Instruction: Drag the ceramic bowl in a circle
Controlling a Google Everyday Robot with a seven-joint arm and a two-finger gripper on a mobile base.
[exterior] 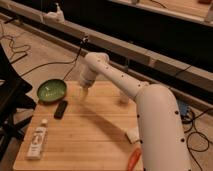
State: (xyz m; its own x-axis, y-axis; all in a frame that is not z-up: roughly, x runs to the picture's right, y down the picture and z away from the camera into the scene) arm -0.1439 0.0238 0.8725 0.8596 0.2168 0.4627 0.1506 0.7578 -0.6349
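Planks of pale wood make up the surface (90,135), seen in the single camera view from its near edge. The ceramic bowl (51,91), green and glossy with a darker rim, sits at the far left corner, partly overhanging the left edge. The end effector (84,94) points down over the far edge area, near the bowl's right side and apart from it. Whether it is spread or pressed together cannot be told, and it pinches nothing that can be seen. The white arm (120,80) reaches in from the right edge and fills much of that side.

A black remote (60,109) lies just in front of the bowl, toward the near edge. A white bottle (36,142) lies on its side by the near left corner. A white cup (123,96) stands by the far edge, partly hidden behind the arm. An orange object (134,159) lies at the near edge by the arm.
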